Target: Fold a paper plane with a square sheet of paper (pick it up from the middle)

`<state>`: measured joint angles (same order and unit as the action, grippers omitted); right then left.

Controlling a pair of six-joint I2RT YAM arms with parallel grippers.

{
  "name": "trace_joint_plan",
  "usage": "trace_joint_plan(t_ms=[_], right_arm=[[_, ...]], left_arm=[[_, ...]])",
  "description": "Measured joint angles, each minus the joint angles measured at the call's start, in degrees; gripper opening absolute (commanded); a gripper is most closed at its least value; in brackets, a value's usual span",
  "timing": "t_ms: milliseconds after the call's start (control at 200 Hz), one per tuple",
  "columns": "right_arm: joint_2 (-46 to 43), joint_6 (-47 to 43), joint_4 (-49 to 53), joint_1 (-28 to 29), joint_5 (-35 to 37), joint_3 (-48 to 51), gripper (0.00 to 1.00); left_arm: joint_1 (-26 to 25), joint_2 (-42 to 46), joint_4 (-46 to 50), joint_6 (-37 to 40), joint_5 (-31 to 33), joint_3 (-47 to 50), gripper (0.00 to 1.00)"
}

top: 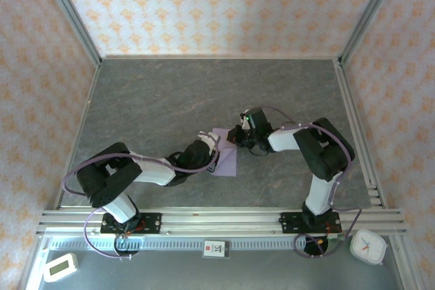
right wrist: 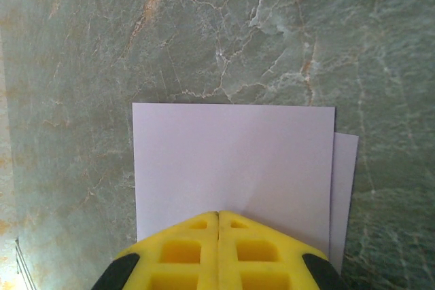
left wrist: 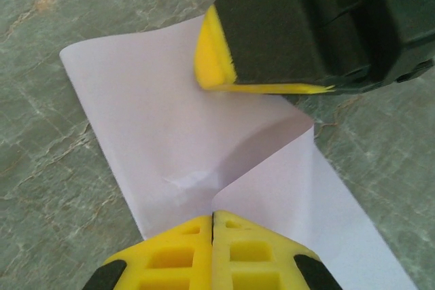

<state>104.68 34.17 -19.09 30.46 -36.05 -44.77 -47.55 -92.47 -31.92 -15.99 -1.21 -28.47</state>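
Sheet of paper [top: 226, 159]: pale lilac, folded over, lying on grey marbled worktop [top: 156, 100], mid-centre, between both hands.
Layers: top layer offset, narrow strip of lower layer showing along one side in right wrist view.
Left hand [left wrist: 213, 216]: fingers together, tips at sheet's edge beside a raised flap; unclear whether paper pinched.
Right hand [right wrist: 218, 215]: fingers together, tips over top layer's near edge.
Hands: close, facing each other across the sheet.
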Motion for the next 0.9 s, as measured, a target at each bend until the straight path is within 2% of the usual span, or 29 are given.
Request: trace_joint_plan(t_ms=[676, 901], right_arm=[[0.07, -0.02, -0.2, 0.0, -0.02, -0.04, 0.0], [-1.75, -0.92, 5.29, -0.26, 0.61, -1.22, 0.0]], left_arm=[[0.09, -3.1, -0.28, 0.92, 0.9, -0.42, 0.0], [0.09, -3.58, -0.98, 0.9, 1.53, -0.35, 0.0]])
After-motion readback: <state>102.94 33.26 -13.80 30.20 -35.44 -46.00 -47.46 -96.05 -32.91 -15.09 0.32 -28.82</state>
